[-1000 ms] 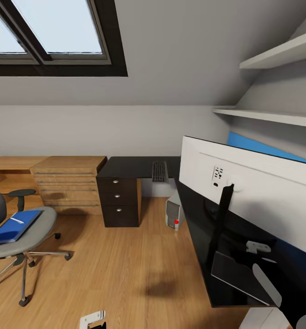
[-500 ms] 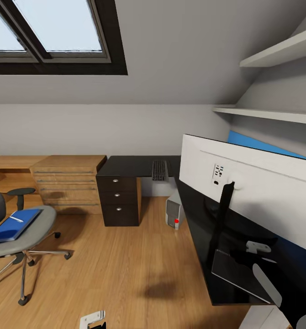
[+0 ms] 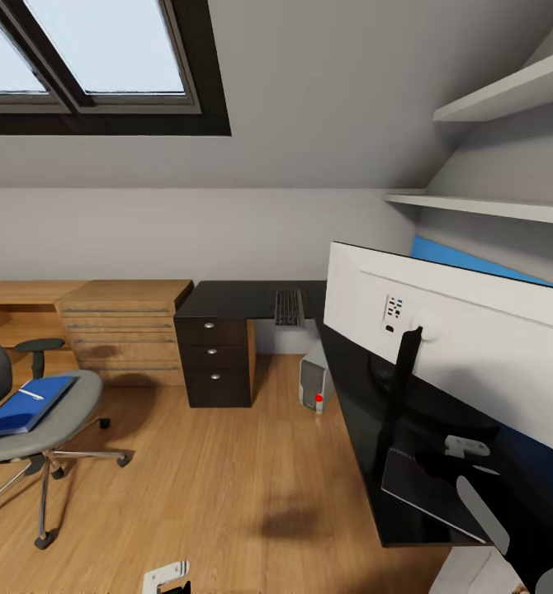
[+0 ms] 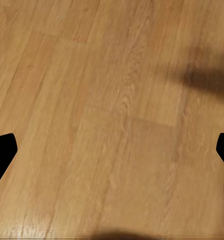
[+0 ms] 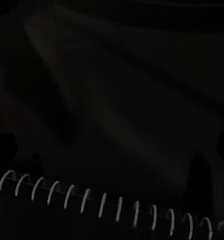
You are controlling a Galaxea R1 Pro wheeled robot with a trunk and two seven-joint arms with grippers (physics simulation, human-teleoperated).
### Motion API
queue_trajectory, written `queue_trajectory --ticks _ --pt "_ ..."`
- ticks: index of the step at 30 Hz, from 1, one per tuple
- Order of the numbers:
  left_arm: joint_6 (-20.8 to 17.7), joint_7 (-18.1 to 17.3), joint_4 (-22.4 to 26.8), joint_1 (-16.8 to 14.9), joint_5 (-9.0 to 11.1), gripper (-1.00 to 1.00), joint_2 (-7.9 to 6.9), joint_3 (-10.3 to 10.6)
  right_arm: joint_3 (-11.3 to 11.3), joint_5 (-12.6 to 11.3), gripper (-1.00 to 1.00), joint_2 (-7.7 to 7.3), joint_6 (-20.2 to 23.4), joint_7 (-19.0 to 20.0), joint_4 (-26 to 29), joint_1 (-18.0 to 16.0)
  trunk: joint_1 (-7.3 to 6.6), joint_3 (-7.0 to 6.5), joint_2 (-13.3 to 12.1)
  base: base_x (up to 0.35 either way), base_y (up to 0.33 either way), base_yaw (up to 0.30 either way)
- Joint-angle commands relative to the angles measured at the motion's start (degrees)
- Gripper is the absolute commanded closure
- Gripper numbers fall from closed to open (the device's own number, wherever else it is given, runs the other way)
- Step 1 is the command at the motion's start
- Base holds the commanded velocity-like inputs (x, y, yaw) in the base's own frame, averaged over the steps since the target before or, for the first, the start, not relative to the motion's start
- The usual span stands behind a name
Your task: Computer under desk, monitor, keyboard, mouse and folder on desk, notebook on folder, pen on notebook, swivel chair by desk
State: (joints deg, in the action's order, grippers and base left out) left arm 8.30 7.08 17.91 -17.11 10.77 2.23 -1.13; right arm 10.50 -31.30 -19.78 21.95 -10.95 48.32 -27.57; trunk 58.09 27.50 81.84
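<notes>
Slight camera drift only — glossy black desk point(image 3: 355, 388), flat blue folder point(image 3: 21, 404).

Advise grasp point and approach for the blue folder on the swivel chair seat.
Judging from the head view, grip the folder by its front long edge, coming from the seat's open front. It lies flat on the swivel chair, backrest and armrest block the other sides, and the pen rests on top, so lift level.

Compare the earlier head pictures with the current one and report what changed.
Almost nothing. The whole view has shifted slightly, which looks like camera motion, not a move of the things. The folder and pen stay on the swivel chair, the keyboard and monitor on the desk, the computer beneath it.
</notes>
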Motion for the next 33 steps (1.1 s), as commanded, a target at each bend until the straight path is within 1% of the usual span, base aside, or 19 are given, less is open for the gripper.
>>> queue_trajectory --ticks 1,6,16,25,33 --pt "0.2 0.0 0.0 0.0 0.3 -1.0 0.02 -0.1 0.3 -0.6 -1.0 -0.09 0.1 -0.6 0.1 0.0 -0.02 0.06 0.0 -0.189 0.0 0.0" --pt "0.3 0.0 -0.1 0.0 0.3 -1.0 0.0 -0.1 0.3 -0.6 -1.0 -0.09 0.1 -0.6 0.1 0.0 -0.02 0.06 0.0 -0.139 0.0 0.0" --pt "0.4 0.0 0.0 0.0 0.3 -1.0 -0.01 -0.1 0.3 -0.6 -1.0 -0.09 0.1 -0.6 0.1 0.0 -0.02 0.06 0.0 -0.025 0.0 0.0" --pt "0.4 0.0 -0.1 0.0 0.3 -1.0 0.0 -0.1 0.3 -0.6 -1.0 -0.09 0.1 -0.6 0.1 0.0 -0.02 0.06 0.0 -0.115 0.0 0.0" --pt "0.4 0.0 0.0 0.0 0.3 -1.0 -0.01 -0.1 0.3 -0.6 -1.0 -0.09 0.1 -0.7 0.1 0.0 -0.02 0.06 0.0 -0.03 0.0 0.0"
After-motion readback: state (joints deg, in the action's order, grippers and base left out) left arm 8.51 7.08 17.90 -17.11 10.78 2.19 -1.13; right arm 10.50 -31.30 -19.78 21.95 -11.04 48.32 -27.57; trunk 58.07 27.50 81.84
